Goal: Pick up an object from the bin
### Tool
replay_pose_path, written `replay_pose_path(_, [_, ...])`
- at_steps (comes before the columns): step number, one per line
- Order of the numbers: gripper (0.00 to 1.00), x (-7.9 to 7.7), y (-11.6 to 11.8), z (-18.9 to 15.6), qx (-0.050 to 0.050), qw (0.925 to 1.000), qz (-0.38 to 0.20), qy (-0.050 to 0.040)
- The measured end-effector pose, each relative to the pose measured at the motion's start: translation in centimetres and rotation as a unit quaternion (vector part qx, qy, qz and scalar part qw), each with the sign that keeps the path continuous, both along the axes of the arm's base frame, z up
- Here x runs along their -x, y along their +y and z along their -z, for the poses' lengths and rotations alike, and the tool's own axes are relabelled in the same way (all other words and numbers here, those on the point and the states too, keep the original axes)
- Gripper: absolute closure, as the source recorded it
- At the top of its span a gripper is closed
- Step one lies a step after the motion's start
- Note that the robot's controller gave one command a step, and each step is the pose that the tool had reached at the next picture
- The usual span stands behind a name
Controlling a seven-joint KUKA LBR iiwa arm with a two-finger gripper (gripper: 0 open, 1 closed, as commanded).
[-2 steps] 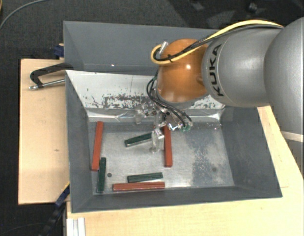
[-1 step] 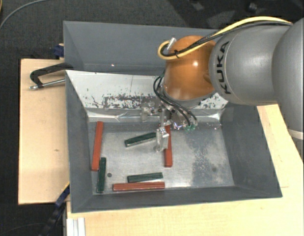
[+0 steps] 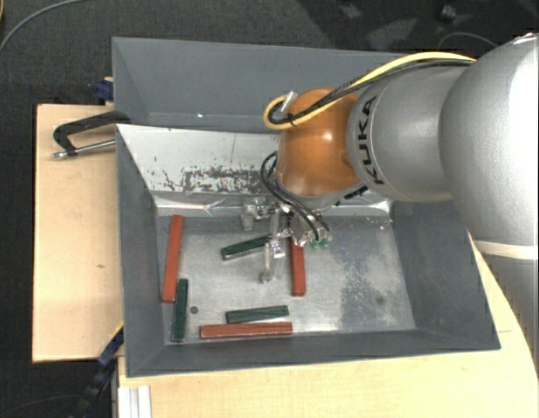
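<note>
My hand [image 3: 271, 258] hangs low at the middle of the bin [image 3: 138, 259], between a green stick [image 3: 241, 249] and a red stick [image 3: 298, 270]. I cannot tell whether it is wide or narrow. Both lie clear of the walls, so probably easy picks.

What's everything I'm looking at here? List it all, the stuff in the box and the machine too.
Bin: one, grey metal, middle of the view.
Red-brown sticks: three; one by the left wall, one along the floor's bottom edge, one just right of the gripper.
Dark green sticks: three; one in the bottom-left corner, one beside the bottom red-brown one, one tilted mid-floor.
Gripper: one, metallic, over mid-floor.
Arm: one, silver, orange cover, from the right.
</note>
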State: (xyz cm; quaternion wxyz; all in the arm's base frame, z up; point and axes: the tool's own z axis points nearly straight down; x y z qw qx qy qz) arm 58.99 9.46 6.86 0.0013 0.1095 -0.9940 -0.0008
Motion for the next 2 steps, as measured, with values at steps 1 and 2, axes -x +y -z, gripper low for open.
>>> replay_pose_path(1, [0.0, -0.08, 0.1, -0.11, 0.0, 1.0, 0.0, -0.0018])
replay_pose_path(2, [1.0, -0.1, 0.1, -0.14, 0.0, 1.0, 0.0, -0.0021])
